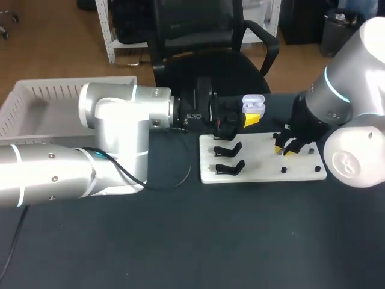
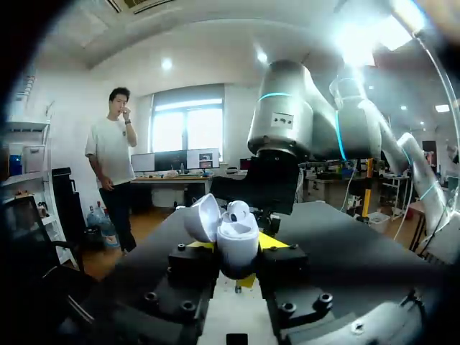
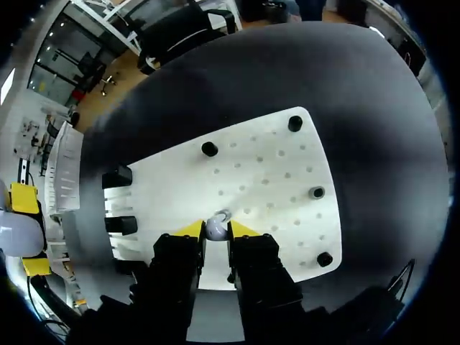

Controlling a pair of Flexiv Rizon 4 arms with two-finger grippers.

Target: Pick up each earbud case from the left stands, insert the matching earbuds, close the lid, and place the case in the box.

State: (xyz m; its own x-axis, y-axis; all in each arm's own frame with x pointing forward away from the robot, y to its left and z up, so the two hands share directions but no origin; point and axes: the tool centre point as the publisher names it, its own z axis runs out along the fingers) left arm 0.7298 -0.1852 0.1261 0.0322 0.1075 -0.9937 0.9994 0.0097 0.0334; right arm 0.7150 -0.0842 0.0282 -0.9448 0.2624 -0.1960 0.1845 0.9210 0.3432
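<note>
Head view, centre-right of frame: one white board lies on the dark bench. Three black stands sit on the board's left part, one below the other, all bare. One earbud case, white with its lid open, is held above the board's upper left corner and clear of the stands. The left claw pinches it, a yellow tip on each side. The left wrist view shows the same: case upright between the left claw tips, lid tilted back. The right claw is down on the board's right part. In the right wrist view, the right claw tips are nearly together, nipping one small pale earbud against the board. Four black pegs counted there. One white slatted box stands at upper left.
</note>
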